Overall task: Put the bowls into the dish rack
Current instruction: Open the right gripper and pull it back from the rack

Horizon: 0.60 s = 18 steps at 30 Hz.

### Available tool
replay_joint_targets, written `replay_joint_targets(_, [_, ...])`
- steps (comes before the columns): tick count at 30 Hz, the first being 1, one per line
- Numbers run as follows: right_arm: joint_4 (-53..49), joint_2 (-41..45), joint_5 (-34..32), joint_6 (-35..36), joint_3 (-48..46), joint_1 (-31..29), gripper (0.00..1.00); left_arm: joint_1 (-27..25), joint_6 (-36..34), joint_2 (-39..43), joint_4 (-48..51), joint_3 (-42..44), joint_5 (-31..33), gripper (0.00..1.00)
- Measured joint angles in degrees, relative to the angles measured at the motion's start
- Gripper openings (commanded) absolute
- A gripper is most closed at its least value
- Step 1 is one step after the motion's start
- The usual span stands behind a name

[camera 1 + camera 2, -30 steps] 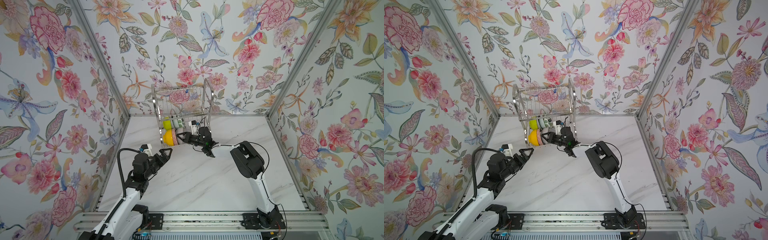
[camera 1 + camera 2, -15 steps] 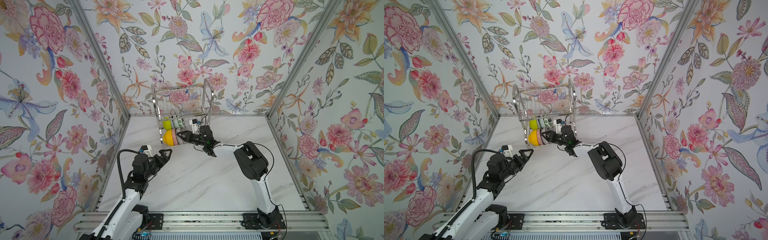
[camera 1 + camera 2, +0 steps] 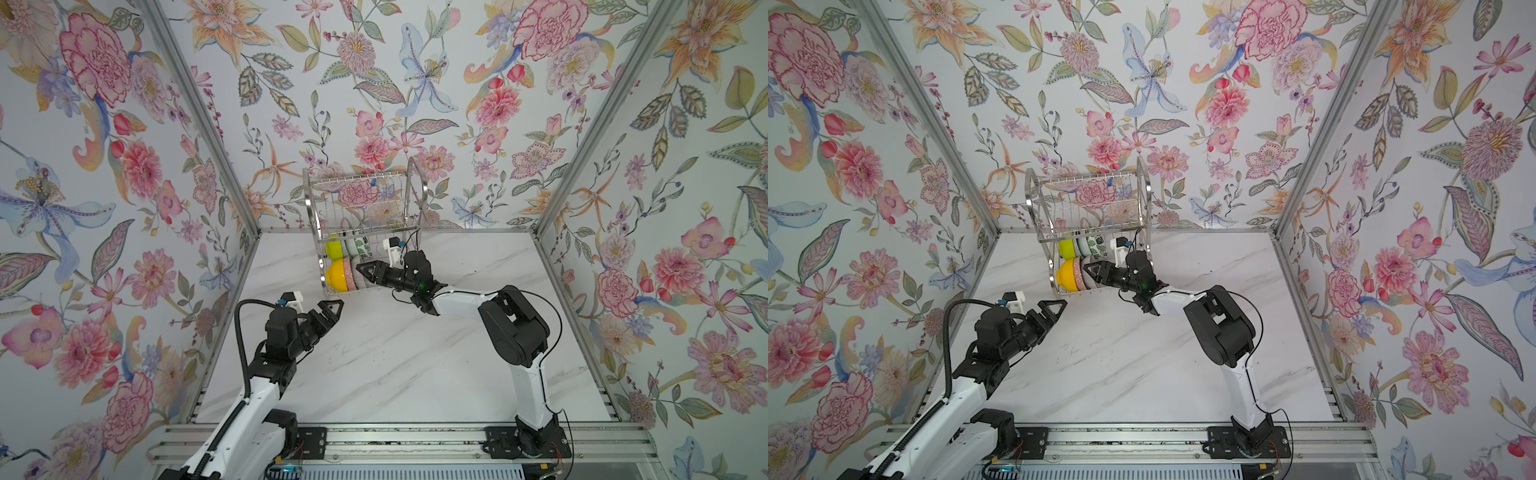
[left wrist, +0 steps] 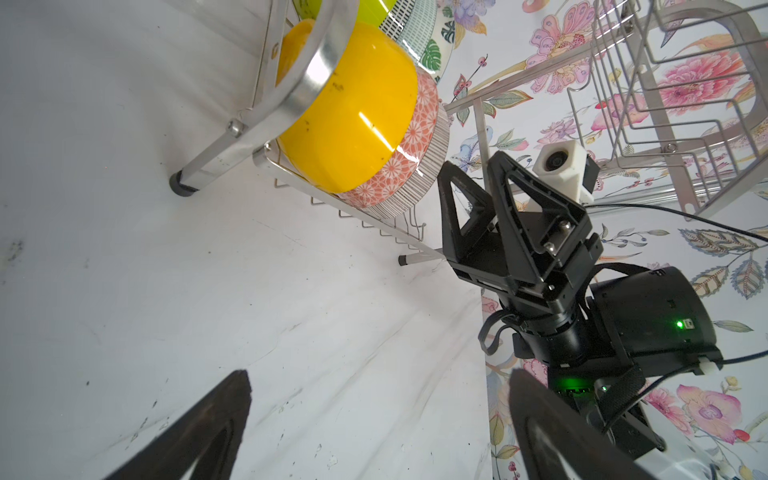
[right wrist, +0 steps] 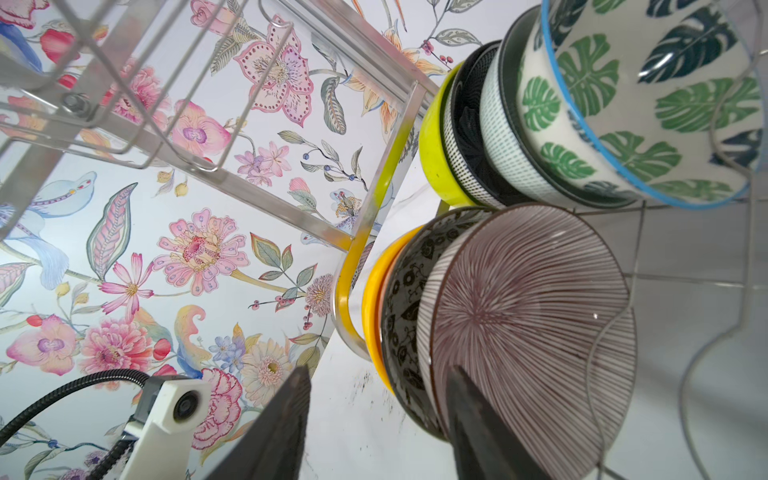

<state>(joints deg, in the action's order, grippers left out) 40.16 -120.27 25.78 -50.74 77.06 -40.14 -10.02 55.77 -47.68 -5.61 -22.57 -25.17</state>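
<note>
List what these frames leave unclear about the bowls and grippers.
- Bowl count: nested bowls in the rack hide each other in the right wrist view; too small in both top views.
- Whether the right gripper touches the striped bowl: its finger covers the rim, right wrist view.
- Left gripper finger bases: cut off by the left wrist view's edge.

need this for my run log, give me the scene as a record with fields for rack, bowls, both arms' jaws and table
rack: dish rack upright at the back of the table
back row, lower tier: lime green bowl, two dotted bowls, leaf bowl, on edge
front row, lower tier: yellow bowl, pink patterned bowl, ribbed bowl, on edge
right jaws: open, tips at the ribbed bowl's rim, no grip
left jaws: wide open, empty, short of the rack's front
loose bowls on table: none seen
</note>
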Motion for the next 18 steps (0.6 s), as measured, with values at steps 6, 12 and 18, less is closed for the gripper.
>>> replay_joint_targets(6, [0.00,5.14,-0.81,1.51,-5.55,0.26,0.70,0.02,-1.81,-0.74,2.54,-2.75,0.50,0.99])
replay_joint_targets(12, [-0.55,15.04,-1.25,4.22,-15.10,2.34,0.94,1.97,-9.68,-1.31,11.19,-11.15,3.69,0.99])
replay_joint_targets(18, [-2.73,27.47,-1.44,8.02,-25.16,7.93,0.98,5.57,-21.03,-3.48,19.23,-21.94,10.62,0.99])
